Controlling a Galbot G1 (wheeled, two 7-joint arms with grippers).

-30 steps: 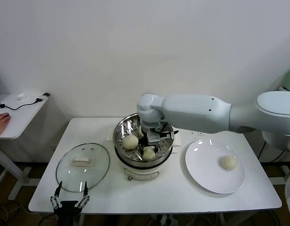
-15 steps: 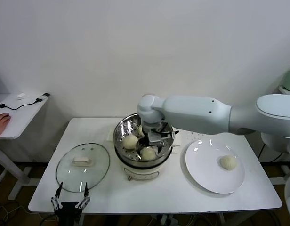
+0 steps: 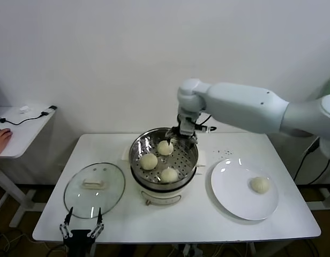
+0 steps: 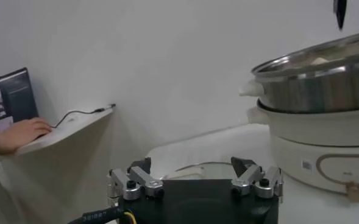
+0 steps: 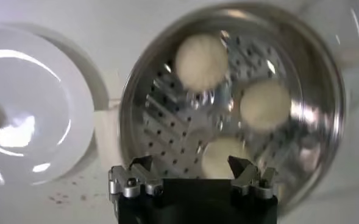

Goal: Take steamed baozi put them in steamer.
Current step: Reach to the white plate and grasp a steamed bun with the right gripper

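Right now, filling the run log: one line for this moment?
right gripper: open above steamer | three baozi inside | one on plate | left gripper: parked

We hold our right arm stretched across in front of us, wrist bent downward, with the right tool hanging at the far end of the reach, its fingers spread wide and nothing between them. Our left tool sits low and close to our body, well apart from the right one, fingers likewise spread and empty.
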